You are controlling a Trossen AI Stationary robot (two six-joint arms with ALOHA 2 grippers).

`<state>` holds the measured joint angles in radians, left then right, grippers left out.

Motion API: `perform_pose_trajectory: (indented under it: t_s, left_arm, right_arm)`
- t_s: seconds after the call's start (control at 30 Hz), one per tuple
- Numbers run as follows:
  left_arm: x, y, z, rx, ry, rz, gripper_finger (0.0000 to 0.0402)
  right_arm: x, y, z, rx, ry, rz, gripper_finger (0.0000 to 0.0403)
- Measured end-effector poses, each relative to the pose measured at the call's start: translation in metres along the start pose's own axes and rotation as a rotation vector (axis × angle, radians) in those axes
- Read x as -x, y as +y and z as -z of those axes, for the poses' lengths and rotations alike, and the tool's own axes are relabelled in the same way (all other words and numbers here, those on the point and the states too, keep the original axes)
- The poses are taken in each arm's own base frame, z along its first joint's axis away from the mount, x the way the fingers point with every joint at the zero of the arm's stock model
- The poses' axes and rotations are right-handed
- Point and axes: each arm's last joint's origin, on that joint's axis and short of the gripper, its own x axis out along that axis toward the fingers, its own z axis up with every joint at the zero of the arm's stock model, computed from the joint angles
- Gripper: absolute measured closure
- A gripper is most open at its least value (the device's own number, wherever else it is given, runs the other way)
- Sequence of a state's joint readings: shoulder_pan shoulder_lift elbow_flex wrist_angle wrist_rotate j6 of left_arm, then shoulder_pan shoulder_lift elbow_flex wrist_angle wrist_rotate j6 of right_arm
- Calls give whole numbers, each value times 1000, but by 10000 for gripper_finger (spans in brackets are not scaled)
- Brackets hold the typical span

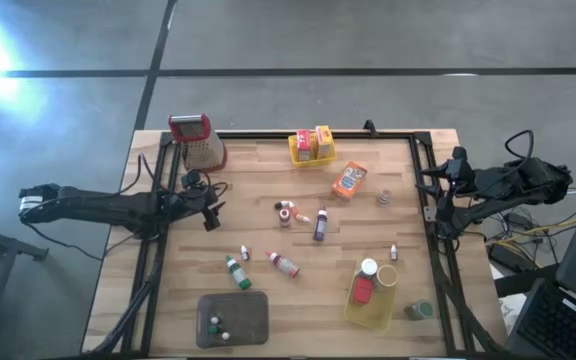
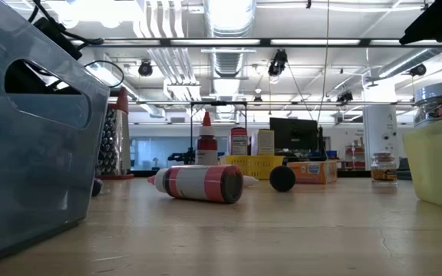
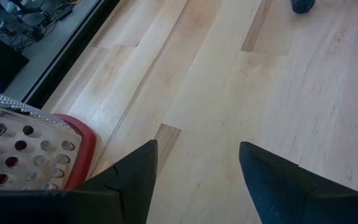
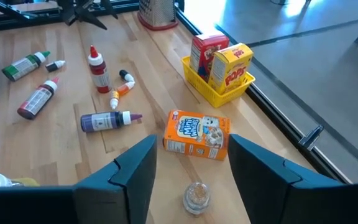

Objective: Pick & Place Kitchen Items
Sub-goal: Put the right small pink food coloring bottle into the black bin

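Dark right tool (image 4: 188,165) open above small jar (image 4: 196,197); left tool (image 3: 197,168) open, low.

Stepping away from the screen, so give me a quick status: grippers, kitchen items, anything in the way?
Left gripper open, empty, beside grater. Right gripper open, empty, above small jar and orange box. Path clear.

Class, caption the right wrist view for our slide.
Open right hand above a small jar, orange box beyond.

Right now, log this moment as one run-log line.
left tool: open, empty, beside grater | right tool: open, empty, above small jar and orange box | bottles: loose on table
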<state>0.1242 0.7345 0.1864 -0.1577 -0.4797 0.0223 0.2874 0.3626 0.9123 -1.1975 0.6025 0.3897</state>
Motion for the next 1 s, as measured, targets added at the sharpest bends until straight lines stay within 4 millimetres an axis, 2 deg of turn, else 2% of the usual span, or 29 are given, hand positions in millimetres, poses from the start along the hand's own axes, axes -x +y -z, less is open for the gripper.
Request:
perform_pose_trajectory:
  t_s: [0.73,0.9,1.0]
  left_arm:
    - [0,0,0,0,0,0,170]
    - [0,0,0,0,0,0,170]
    - [0,0,0,0,0,0,170]
  right_arm:
    - [-2,3,-5,-34,-37,-15,171]
    - [-2,9,-17,-351,-69,-47,174]
    - [-10,16,-17,-477,47,-51,180]
